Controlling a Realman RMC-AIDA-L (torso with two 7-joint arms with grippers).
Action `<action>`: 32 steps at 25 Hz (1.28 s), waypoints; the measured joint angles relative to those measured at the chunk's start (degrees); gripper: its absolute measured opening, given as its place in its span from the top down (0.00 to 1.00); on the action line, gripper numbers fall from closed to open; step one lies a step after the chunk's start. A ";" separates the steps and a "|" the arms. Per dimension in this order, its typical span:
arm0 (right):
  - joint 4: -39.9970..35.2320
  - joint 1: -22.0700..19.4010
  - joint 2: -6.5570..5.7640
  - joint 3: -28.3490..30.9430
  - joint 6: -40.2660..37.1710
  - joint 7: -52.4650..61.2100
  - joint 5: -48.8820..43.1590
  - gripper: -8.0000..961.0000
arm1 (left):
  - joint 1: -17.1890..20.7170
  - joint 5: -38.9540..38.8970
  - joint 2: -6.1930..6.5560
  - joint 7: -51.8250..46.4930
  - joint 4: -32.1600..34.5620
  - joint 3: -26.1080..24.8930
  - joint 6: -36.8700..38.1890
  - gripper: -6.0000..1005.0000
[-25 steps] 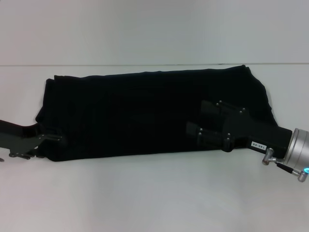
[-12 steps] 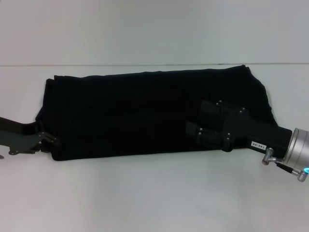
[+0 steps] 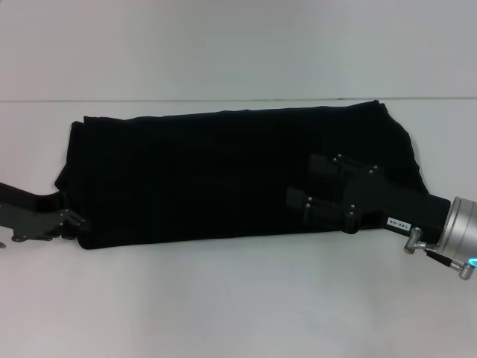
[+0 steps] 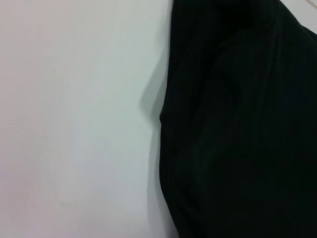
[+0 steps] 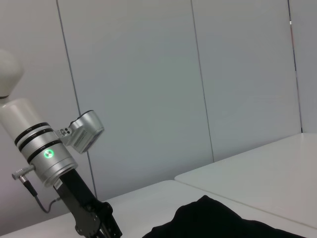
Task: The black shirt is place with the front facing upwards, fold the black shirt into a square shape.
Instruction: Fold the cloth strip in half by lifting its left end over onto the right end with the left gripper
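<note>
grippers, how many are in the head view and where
2. The left gripper is at the near-left corner of the folded black shirt. The right gripper lies over the shirt's right part, fingers apart.

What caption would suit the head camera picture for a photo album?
Black shirt folded into a long band on a white table, left tool at its near left corner, right tool open above its right half.

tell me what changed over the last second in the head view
The left claw stayed at the near left corner of the black shirt and drew its fingers closer together. Whether it took hold of cloth cannot be told. The shirt stayed a long folded band on the white table, and the right claw stayed over its right part, open.
</note>
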 joint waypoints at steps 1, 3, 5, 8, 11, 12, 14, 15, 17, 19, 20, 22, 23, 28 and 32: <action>0.00 0.00 0.00 0.00 0.00 0.00 0.00 0.13 | 0.00 -0.02 -0.01 0.00 -0.06 -0.18 -0.01 0.70; 0.00 0.01 0.00 0.00 0.00 0.00 0.00 0.13 | 0.01 -0.25 -0.01 0.00 -0.10 -0.48 -0.03 0.69; 0.00 0.00 0.00 0.00 0.00 0.00 0.00 0.13 | 0.10 -0.49 -0.01 0.05 -0.09 -0.54 -0.04 0.68; 0.00 -0.03 0.00 0.00 0.00 0.00 0.00 0.13 | 0.17 -0.62 -0.11 0.32 0.00 -0.42 -0.03 0.67; 0.00 -0.05 0.00 0.00 0.00 0.00 0.00 0.13 | 0.18 -0.65 -0.19 0.51 0.08 -0.32 -0.08 0.62; 0.00 -0.06 0.00 0.00 0.00 0.00 0.00 0.13 | 0.17 -0.65 -0.20 0.52 0.09 -0.30 -0.12 0.60; 0.00 -0.07 0.00 0.00 0.00 0.00 0.00 0.13 | 0.14 -0.67 -0.21 0.52 0.10 -0.28 -0.19 0.56; 0.00 -0.07 0.00 0.00 0.00 0.00 0.00 0.13 | 0.14 -0.67 -0.21 0.53 0.11 -0.29 -0.21 0.54; 0.00 -0.09 0.00 0.03 0.00 0.00 0.00 0.13 | 0.14 -0.66 -0.21 0.54 0.12 -0.26 -0.23 0.50; 0.00 -0.08 0.00 0.08 0.00 -0.02 0.00 0.13 | 0.14 -0.59 -0.21 0.56 0.12 -0.23 -0.25 0.46; 0.00 -0.07 0.00 0.09 0.00 -0.06 0.00 0.13 | 0.11 -0.53 -0.21 0.59 0.12 -0.22 -0.25 0.42; 0.00 -0.05 0.00 0.09 0.03 -0.12 0.00 0.13 | 0.02 -0.34 -0.21 0.63 0.16 -0.16 -0.25 0.35; 0.00 -0.05 0.00 0.09 0.04 -0.14 0.00 0.13 | -0.02 -0.26 -0.21 0.63 0.18 -0.14 -0.25 0.31; 0.00 -0.01 0.00 0.09 0.12 -0.53 0.00 0.13 | -0.12 -0.17 -0.22 0.70 0.23 0.01 -0.40 0.16; 0.00 0.01 0.00 0.09 0.12 -0.77 0.00 0.13 | -0.28 -0.15 -0.22 0.72 0.22 1.09 -0.42 0.12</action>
